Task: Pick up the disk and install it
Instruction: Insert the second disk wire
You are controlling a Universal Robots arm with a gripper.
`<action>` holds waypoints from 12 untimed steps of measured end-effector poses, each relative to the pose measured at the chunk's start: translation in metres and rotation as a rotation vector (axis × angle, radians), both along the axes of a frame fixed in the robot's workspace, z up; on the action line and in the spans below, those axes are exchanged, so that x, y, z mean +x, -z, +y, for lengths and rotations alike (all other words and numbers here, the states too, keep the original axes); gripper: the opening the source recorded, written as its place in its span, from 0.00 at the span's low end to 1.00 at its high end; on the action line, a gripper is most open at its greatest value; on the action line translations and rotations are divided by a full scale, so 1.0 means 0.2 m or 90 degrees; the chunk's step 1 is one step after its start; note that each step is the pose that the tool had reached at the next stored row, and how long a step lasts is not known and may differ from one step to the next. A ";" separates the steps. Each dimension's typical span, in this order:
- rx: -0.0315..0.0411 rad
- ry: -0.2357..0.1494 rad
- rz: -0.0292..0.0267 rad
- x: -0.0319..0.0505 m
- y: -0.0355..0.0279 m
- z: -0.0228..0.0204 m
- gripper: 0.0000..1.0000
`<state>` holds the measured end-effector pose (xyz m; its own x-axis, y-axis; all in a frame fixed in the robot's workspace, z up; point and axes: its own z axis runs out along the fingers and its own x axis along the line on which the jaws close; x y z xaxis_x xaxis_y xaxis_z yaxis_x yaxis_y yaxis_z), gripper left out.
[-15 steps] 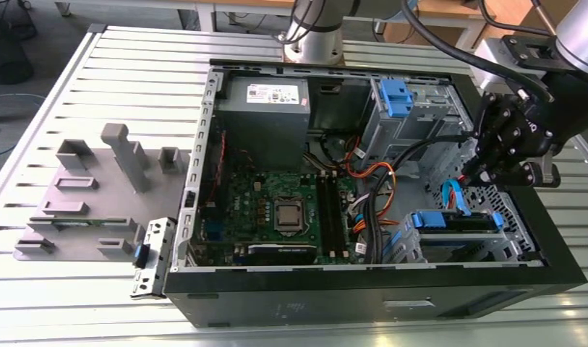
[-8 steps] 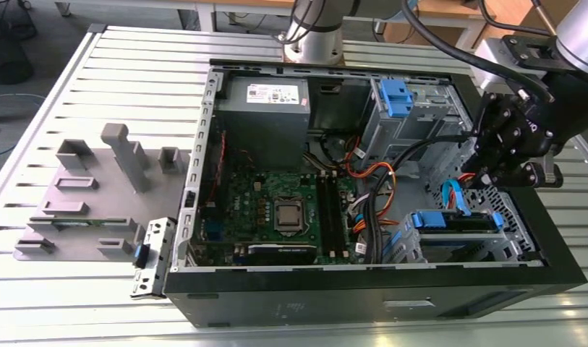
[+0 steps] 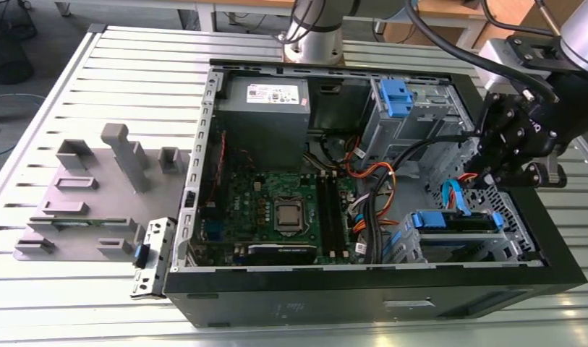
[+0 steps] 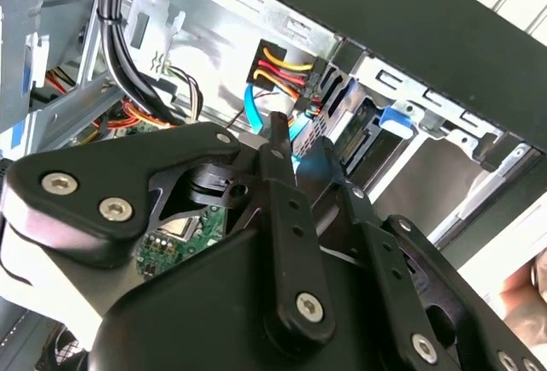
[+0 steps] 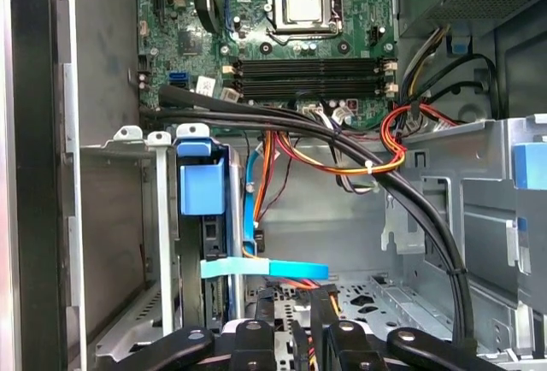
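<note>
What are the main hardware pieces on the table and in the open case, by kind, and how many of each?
Case: 1
Grey tray: 1
Motherboard: 1
Power supply: 1
Processor: 1
Total: 5

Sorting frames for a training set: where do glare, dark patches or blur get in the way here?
Exterior view: even light, mild sheen on the slatted table; the black case front reads dark. Second wrist view: the gripper body looms close and soft, the table beyond the case rim is overexposed. First wrist view: the motherboard is evenly lit and sharp; the disk bay is shadowed.
</note>
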<state>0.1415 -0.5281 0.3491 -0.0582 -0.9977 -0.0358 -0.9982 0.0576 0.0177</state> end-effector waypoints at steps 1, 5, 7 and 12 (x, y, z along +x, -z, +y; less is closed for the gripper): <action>0.0001 0.000 0.0000 0.005 0.001 0.000 0.31; 0.0000 0.000 0.0000 0.025 0.003 0.000 0.31; 0.0000 0.000 0.0000 0.035 0.004 0.000 0.31; 0.0000 0.000 0.0000 0.062 0.009 0.000 0.31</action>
